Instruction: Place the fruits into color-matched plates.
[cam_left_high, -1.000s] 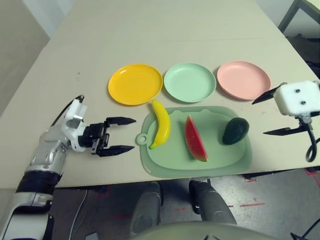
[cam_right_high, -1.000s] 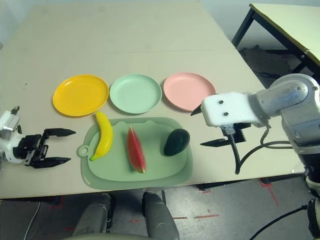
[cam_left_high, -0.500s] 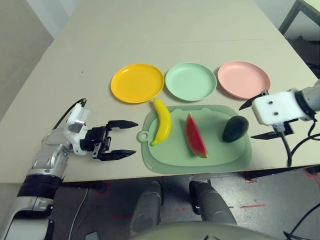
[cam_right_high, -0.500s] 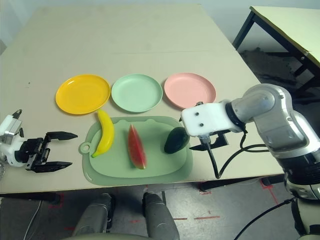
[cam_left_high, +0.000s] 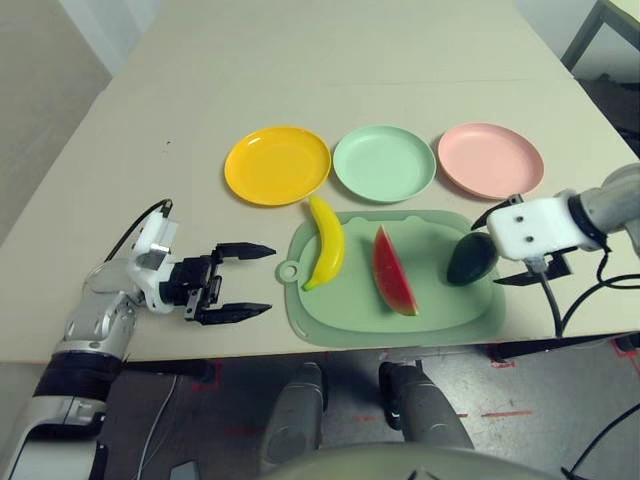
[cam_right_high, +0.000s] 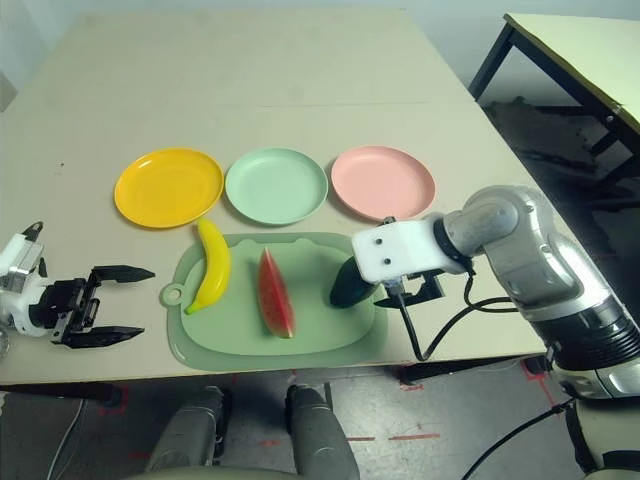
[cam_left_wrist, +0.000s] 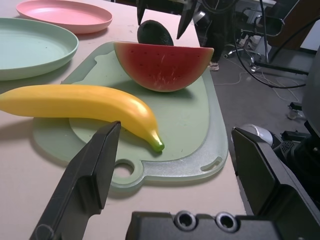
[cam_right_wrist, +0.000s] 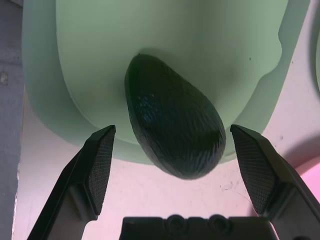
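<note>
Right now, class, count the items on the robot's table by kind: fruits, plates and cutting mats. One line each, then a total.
Fruits: 3 (banana, watermelon wedge, avocado)
Plates: 3 (yellow-orange, mint green, pink)
Cutting mats: 1 (pale green)
Total: 7

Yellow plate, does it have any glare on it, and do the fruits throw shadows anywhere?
Left eye view: a small pale glint on the yellow plate; left wrist view: soft shadow on the cutting mat by the watermelon wedge; right wrist view: faint darkening on the mat beside the avocado.
</note>
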